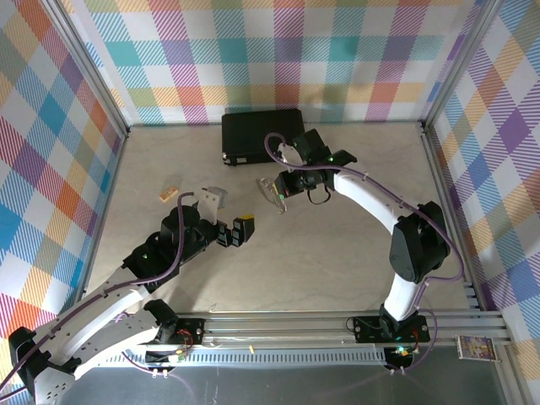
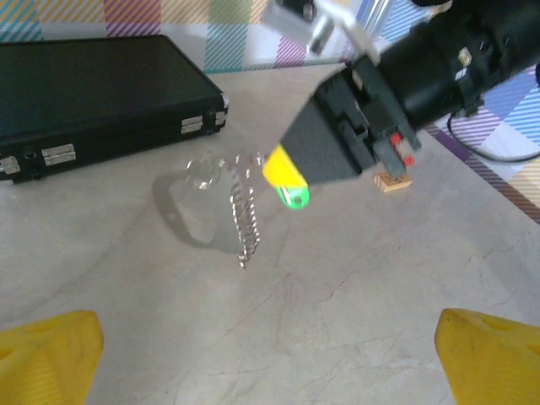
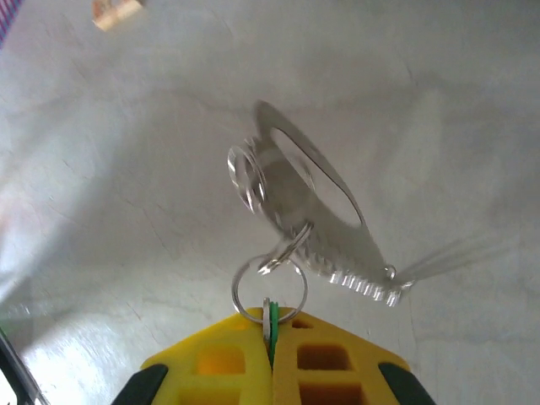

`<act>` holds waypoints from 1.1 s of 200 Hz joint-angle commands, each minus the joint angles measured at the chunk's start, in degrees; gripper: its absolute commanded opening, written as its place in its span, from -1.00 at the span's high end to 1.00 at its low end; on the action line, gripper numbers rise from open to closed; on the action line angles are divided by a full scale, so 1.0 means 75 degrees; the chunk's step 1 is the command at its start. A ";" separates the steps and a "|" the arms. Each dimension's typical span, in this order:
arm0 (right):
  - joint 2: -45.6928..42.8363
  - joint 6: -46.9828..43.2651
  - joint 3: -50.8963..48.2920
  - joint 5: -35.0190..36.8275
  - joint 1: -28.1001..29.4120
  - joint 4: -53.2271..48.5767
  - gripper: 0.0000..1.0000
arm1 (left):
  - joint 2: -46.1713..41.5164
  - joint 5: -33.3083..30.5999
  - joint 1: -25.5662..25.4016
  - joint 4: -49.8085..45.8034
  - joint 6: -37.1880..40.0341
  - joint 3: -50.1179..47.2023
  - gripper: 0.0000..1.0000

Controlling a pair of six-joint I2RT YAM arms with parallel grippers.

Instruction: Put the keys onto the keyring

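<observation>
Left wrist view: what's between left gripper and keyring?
Bare table, in the left wrist view, from the open left gripper to the keyring; right gripper holds the green key beside it.

Keyring [image 3: 287, 202]: thin polished silver metal, bright and reflective. Key [image 2: 294, 197]: glossy green plastic head. Case [image 2: 93, 93]: black, finely textured matt shell, small shiny metal latches; tabletop [image 2: 354, 287]: smooth pale marble-look surface.
</observation>
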 commanded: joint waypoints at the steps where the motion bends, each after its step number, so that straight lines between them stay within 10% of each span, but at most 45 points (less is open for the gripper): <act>1: -0.0638 0.0269 -0.0428 -0.0151 -0.0007 0.0205 1.00 | -0.0099 0.0014 0.0095 0.0458 0.0187 -0.0135 -1.00; 220: -0.3220 0.2313 -0.5979 -0.0402 0.0713 0.1004 0.99 | 0.0147 0.0098 0.0127 0.0928 0.0572 -0.0205 -1.00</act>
